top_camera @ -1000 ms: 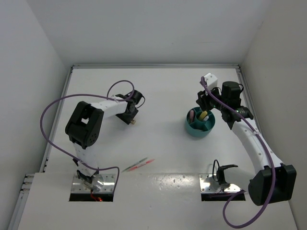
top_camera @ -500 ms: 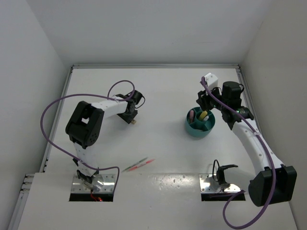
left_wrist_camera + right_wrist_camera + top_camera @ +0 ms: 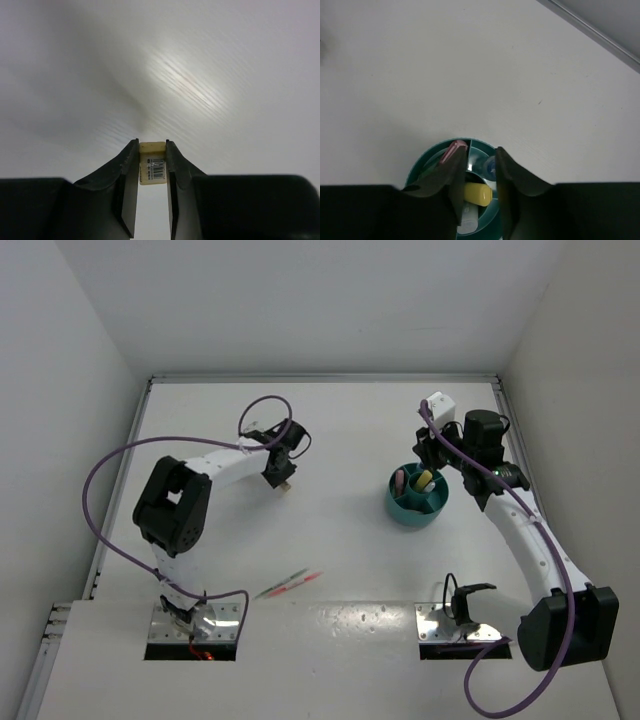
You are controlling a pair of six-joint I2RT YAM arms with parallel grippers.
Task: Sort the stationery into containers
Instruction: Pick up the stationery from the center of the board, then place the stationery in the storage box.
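My left gripper [image 3: 283,480] is shut on a tiny beige block [image 3: 152,162] with a barcode label, held off the white table at the back left; the block also shows in the top view [image 3: 286,488]. My right gripper [image 3: 425,455] hangs open and empty just over the round teal cup [image 3: 417,502]. In the right wrist view the cup [image 3: 485,148] holds a yellow marker [image 3: 478,194], a pink marker [image 3: 452,151] and a blue-capped tube [image 3: 490,165] between its dividers. A thin green pen [image 3: 281,584] and a thin pink pen [image 3: 305,580] lie side by side near the front.
Walls close the table on the left, back and right. Both arm bases sit on metal plates [image 3: 195,622] at the near edge. Purple cables loop over both arms.
My left gripper has moved a little back and to the right with the beige block in it. The right arm has not moved.
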